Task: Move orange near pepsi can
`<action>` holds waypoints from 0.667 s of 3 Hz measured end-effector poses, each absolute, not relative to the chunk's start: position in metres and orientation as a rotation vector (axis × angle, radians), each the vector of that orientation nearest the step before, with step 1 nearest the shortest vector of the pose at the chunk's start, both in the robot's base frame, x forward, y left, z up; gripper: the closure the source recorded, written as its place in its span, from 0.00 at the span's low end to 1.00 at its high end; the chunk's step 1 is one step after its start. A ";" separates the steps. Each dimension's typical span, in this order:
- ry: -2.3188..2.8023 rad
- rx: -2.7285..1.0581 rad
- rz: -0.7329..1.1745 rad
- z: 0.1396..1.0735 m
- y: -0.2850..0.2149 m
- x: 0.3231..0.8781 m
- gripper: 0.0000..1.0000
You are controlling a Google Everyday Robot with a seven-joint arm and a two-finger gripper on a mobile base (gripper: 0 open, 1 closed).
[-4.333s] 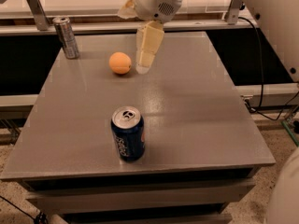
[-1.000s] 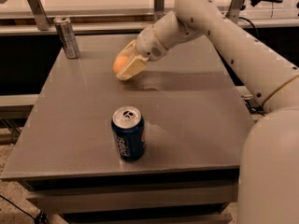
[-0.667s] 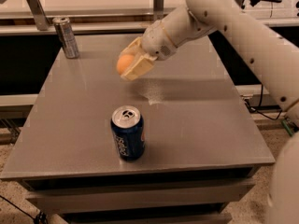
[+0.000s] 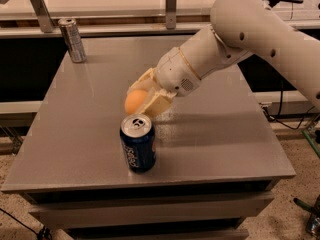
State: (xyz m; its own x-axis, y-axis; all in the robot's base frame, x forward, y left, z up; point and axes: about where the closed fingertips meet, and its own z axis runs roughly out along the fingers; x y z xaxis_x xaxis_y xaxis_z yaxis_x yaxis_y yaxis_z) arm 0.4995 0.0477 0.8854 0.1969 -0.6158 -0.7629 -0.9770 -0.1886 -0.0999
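The orange (image 4: 135, 101) is held between the cream fingers (image 4: 156, 103) of my gripper (image 4: 141, 99), just behind the pepsi can. The gripper is shut on it and hangs a little over the grey table (image 4: 90, 134). The pepsi can (image 4: 138, 143) is short and dark blue with a silver top. It stands upright near the table's front middle, just in front of the orange. My white arm (image 4: 240, 34) reaches in from the upper right.
A taller slim silver-grey can (image 4: 72, 40) stands at the table's back left corner. Metal rails and posts (image 4: 171, 6) run behind the table. Cables lie on the floor at the right (image 4: 310, 204).
The gripper has carried the orange from the table's back middle forward, to just behind the pepsi can. Both cans have not moved.
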 end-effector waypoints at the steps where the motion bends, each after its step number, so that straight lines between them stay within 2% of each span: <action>1: 1.491 -1.917 0.838 0.866 0.046 0.493 1.00; 2: 1.446 -1.890 0.871 0.871 0.027 0.496 1.00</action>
State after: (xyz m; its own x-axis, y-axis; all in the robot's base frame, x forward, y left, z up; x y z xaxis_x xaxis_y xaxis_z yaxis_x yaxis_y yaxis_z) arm 0.4964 0.0273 0.8708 0.1921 -0.5787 -0.7926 -0.9712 -0.2279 -0.0690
